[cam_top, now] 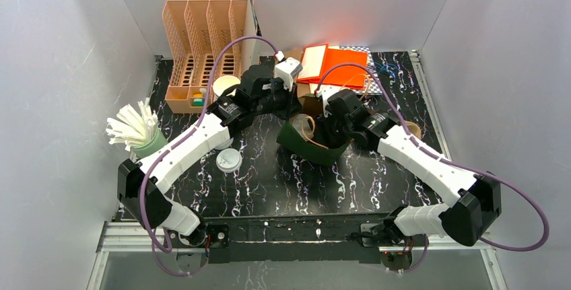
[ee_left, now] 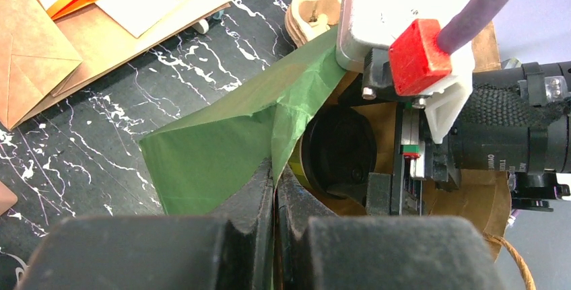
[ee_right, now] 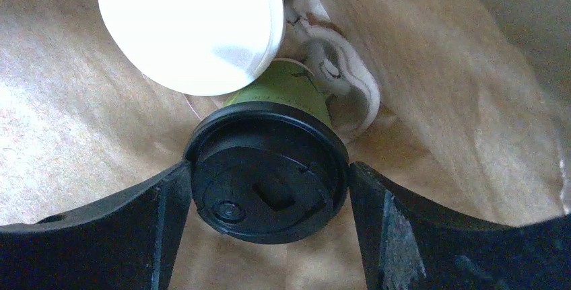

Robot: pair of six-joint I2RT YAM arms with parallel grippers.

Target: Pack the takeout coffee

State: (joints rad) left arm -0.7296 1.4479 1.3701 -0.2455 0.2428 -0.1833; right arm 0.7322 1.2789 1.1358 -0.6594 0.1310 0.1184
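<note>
R pincer (ee_right: 269, 169) spread wide astride the coffee cup (ee_right: 286, 88): black lid (ee_right: 266, 182) dead centre btwn the fingertips, which sit at its rim; can't tell if I'm squeezing. Cup's long axis runs straight ahead of the pincer, lid facing the wrist, down inside the bag (ee_right: 458, 88). L pincer (ee_left: 275, 182) is pressed together on the bag's edge, farther off.

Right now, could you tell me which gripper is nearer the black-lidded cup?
Right. The right gripper straddles the cup inside the bag; the left gripper pinches the bag's green rim, off the cup.
</note>
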